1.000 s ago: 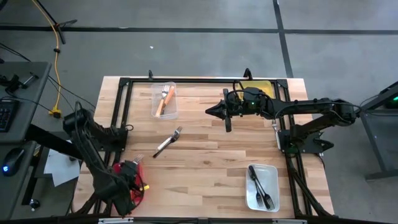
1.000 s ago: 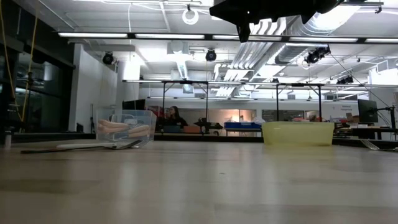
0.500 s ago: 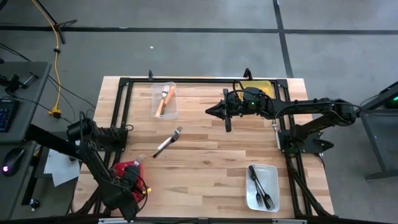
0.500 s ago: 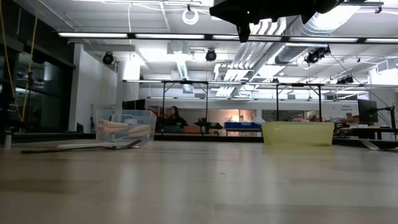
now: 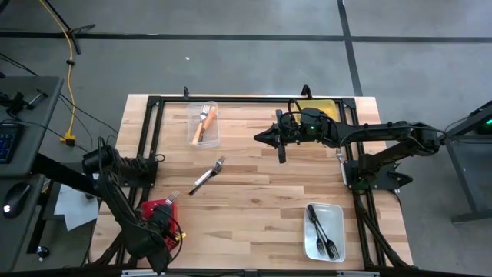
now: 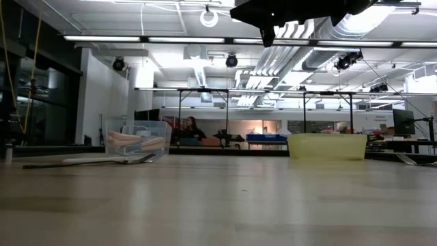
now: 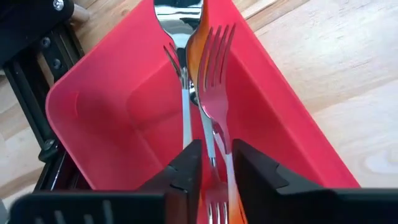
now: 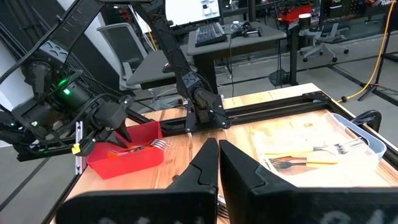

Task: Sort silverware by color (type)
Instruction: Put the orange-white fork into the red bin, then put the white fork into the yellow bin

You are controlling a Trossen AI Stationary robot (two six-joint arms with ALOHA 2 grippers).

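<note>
Silverware point(image 5: 207, 176) loose mid-table, others sorted in bins

Red bin point(image 7: 112, 118) with silvery forks point(image 7: 214, 93); orange-handled forks point(image 5: 203, 123) in clear bin point(image 5: 192, 135); dark forks point(image 5: 320, 231) in white tray point(image 5: 336, 223); pale yellow bin point(image 6: 326, 146); light wood table point(image 5: 254, 200); black arms.

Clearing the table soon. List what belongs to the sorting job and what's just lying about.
Job:
- loose fork
- forks in red bin
- orange forks in clear bin
- dark forks in white bin
- left gripper, over red bin

Lying about:
- yellow bin
- right gripper, idle mid-table
</note>
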